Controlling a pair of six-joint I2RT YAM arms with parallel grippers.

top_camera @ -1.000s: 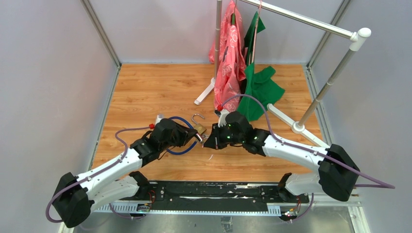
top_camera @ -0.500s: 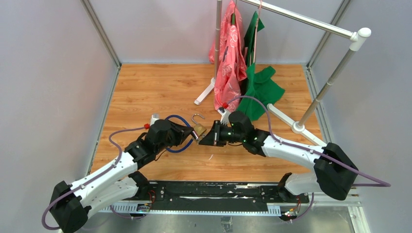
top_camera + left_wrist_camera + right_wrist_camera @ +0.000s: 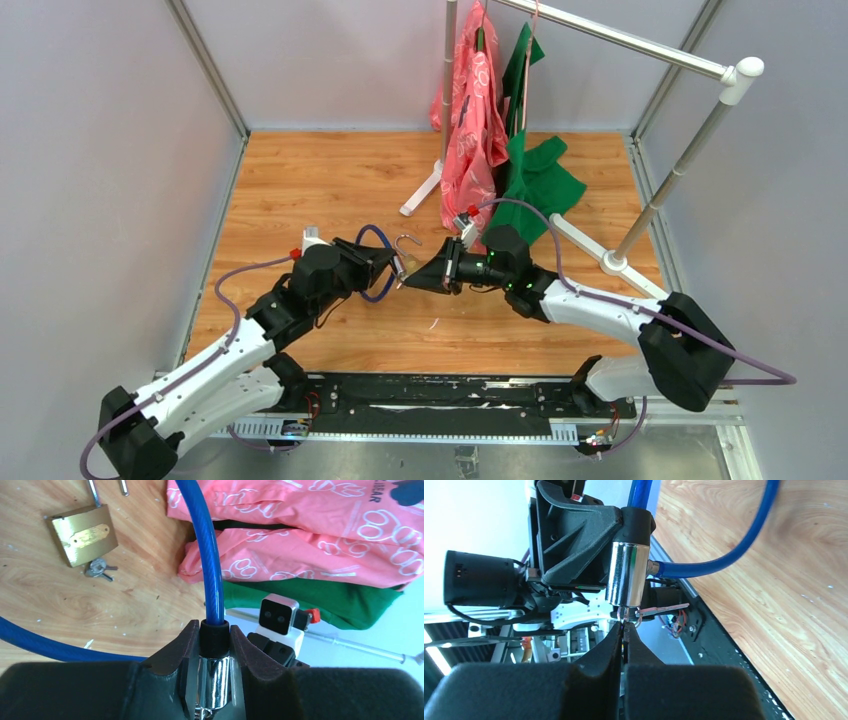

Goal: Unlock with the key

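Currently at the key-turn step. Wooden table [image 3: 300, 180] carries the clothes rack [image 3: 620, 40] and a pink garment [image 3: 475, 120], both well beyond the lock barrel.

Left gripper [image 3: 216, 635] is clamped round that barrel, holding it up off the table. Right gripper [image 3: 624, 635] sits just beside the barrel's end, jaws pinched tight.

Blue cable [image 3: 202, 545] runs out of the barrel's black collar. Chrome lock barrel [image 3: 626, 575] lies nearly level between the two grippers. Brass padlock [image 3: 84, 534] and its small keys [image 3: 100, 570] lie on the table beyond the barrel, not in play.

Key [image 3: 624, 619] is nipped in the right gripper, blade pointing into the barrel's keyhole end. Can't tell how deep it's seated.

Next, my read: right wrist rolls about the barrel axis while left holds firm. Keep the key square or it binds.
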